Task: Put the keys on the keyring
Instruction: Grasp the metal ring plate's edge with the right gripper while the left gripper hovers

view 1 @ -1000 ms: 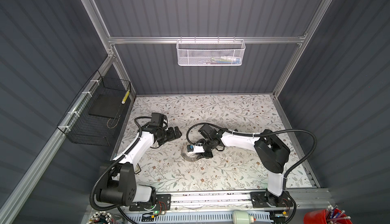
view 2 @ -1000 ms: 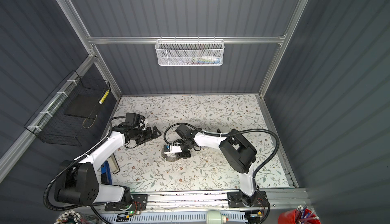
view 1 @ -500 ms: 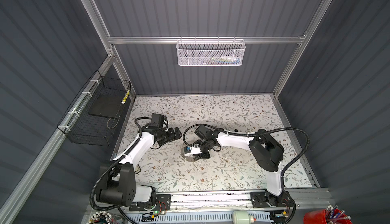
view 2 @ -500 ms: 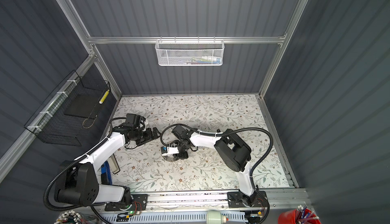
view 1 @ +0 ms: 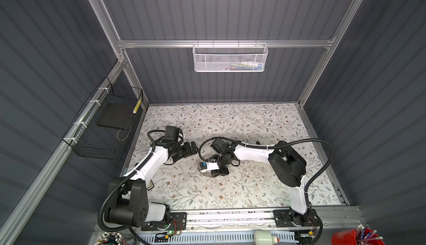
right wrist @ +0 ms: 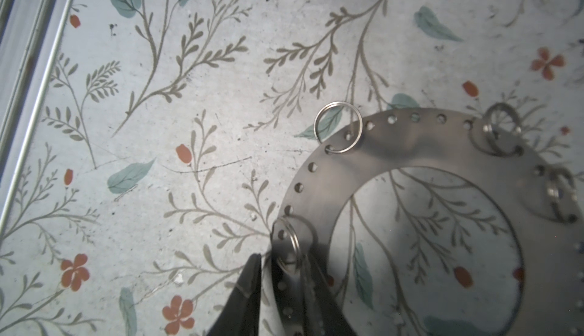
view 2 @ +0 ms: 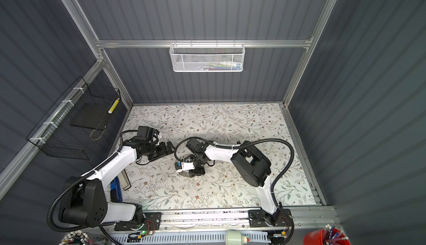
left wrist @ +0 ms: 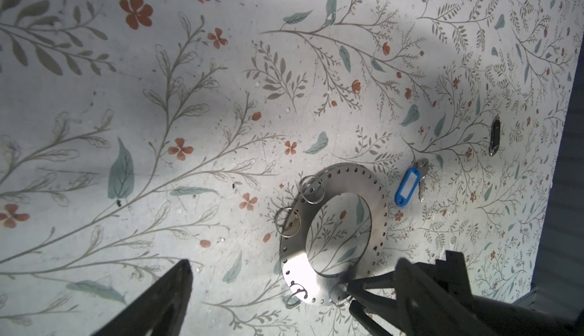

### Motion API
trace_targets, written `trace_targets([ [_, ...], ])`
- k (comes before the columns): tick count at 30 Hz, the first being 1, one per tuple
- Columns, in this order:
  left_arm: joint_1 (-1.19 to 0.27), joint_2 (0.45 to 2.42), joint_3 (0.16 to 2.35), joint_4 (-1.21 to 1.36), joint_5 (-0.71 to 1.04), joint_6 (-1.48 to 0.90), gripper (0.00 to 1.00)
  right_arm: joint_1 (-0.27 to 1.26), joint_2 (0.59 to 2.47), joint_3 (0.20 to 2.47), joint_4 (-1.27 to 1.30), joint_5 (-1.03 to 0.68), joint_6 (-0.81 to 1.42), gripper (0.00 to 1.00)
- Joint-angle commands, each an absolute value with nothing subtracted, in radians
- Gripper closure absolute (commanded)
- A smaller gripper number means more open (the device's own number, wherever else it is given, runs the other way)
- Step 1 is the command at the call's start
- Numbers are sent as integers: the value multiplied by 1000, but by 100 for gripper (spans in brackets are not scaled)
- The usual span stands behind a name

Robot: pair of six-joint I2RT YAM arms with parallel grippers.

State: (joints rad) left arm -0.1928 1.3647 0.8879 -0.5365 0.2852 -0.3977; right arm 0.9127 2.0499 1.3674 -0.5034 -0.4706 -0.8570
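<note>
Right claw point(right wrist: 282, 266) first: its jaws stand narrow, one on either side of the rim of the plate point(right wrist: 410, 141), right where a split ring point(right wrist: 292, 246) hangs through a hole. From my screen I cannot tell whether they pinch that rim or only straddle it. Left claw point(view 1: 193, 148) hangs just beside the plate, spread wide and gripping nothing.

Working down by size now. Floral bench point(left wrist: 126, 97) carries everything. On it lies the plate, a steel annulus with small holes all round its edge. Several rings are threaded through those holes. One sits between the right claw's jaws, and a second split ring point(right wrist: 338, 127) lies clear a little further round the rim. None that I can see carries a key.

Blue tag point(left wrist: 407, 185) lies on the bench just beside the plate, not touching it, and the black tag point(left wrist: 494, 138) lies well apart beyond it. Smallest of all are the keys point(left wrist: 422, 176), grey-silver and tucked against the blue tag. They look bunched with it at one end, resting on the bench and in neither claw.

My read on progress is early. No key is on a plate ring and no ring looks parted. I judge the step in hand is getting hold of the plate or its ring. What's left is to fetch the keys, open a ring and thread them on
</note>
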Motion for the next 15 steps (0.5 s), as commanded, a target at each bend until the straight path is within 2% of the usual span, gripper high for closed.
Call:
trace_targets([
  [1, -193, 1336, 871, -556, 272, -361, 0, 919, 2070, 1396, -549, -489, -863, 76],
  [15, -192, 1318, 859, -584, 233, -316, 0, 922, 2083, 1436, -617, -486, -873, 90],
])
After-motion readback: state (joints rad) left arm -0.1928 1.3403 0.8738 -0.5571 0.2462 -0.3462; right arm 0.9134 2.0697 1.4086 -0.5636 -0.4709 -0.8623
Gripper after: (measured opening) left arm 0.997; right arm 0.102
